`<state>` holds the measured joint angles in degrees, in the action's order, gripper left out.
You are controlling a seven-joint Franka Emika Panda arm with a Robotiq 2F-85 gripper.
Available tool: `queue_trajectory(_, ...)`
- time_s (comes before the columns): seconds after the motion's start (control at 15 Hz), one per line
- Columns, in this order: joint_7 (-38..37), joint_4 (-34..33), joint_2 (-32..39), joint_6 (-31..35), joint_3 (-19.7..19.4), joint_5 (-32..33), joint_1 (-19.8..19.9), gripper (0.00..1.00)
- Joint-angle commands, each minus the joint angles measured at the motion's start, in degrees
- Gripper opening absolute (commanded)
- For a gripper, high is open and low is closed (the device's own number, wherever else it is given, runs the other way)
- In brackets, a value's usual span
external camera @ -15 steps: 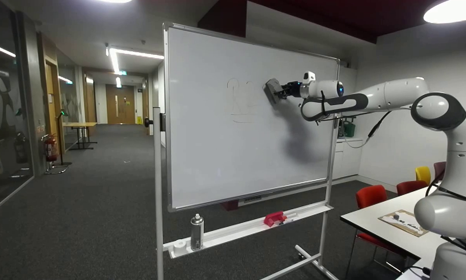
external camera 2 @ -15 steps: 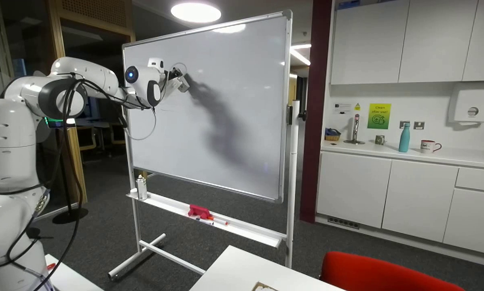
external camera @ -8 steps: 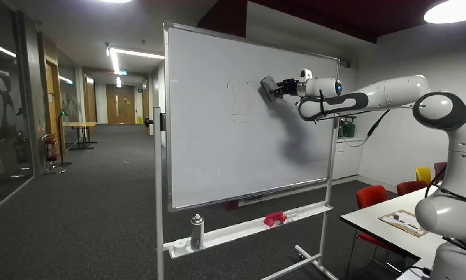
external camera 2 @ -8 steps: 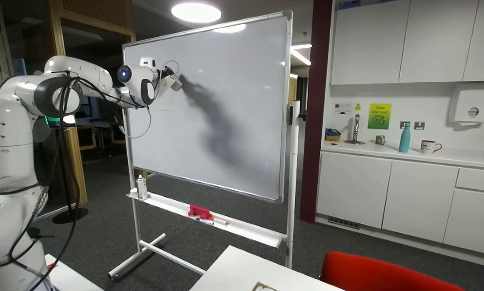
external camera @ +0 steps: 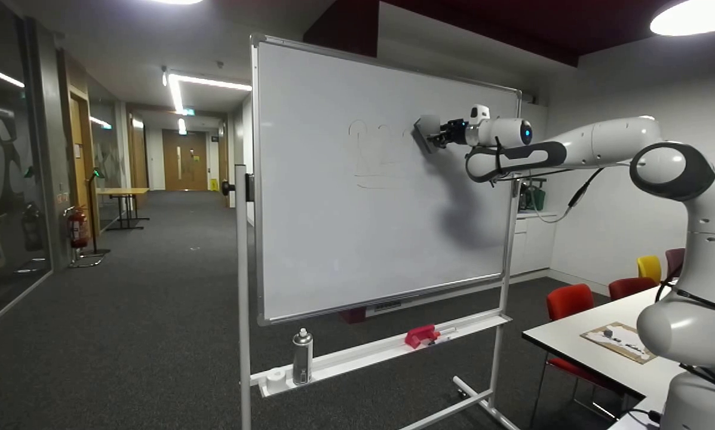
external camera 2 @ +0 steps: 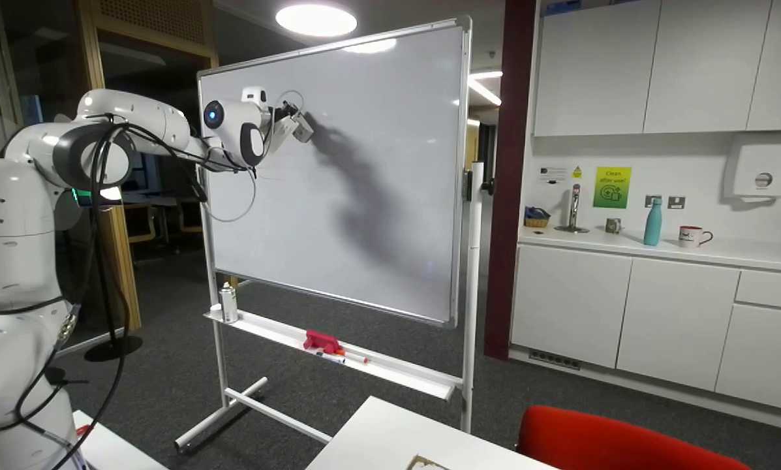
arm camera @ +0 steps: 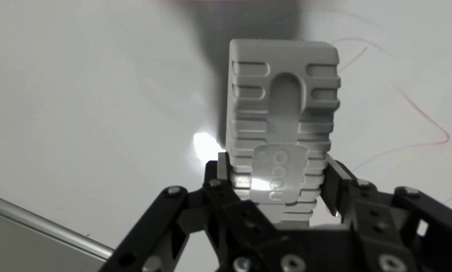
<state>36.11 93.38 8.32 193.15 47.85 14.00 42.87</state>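
Clamping a grey, ribbed plastic eraser (arm camera: 282, 124), the black metal tool (arm camera: 276, 170) has shifted sideways in front of the glossy, metal-framed whiteboard (external camera: 357, 239), away from thin, faint red marker strokes (arm camera: 429, 119), leaving more of them exposed.

Tray (external camera: 363, 356) + tbl (external camera: 563, 338), my ext. feeds
Tray: I see spray can (external camera: 302, 359) upright beside small wht cyl. (external camera: 275, 380), red holder (external camera: 419, 336) farther along, markers (external camera 2: 356, 358) next to it. Tbl: cardboard sheet (external camera: 621, 337).

Wrist view: far side of eraser (arm camera: 282, 126) hidden
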Motion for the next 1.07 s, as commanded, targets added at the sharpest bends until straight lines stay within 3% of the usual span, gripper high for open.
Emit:
queue_trajectory(0.0,1.2,-1.8,0.4,-2.8,-3.1,-0.6,-2.7,0.34)
queue_trajectory(0.33,-1.9,-2.5,-0.4,-6.2,-5.6,-1.9,-6.5,0.34)
queue_trajectory(0.67,-4.3,-5.8,1.1,-17.1,-2.6,-2.3,-7.8,0.34)
queue_trajectory(0.87,-6.6,-6.7,0.8,-19.6,-2.8,-2.2,-8.7,0.34)
queue_trajectory(1.0,-12.0,-5.8,-1.7,-20.3,-4.0,-3.1,-8.8,0.34)
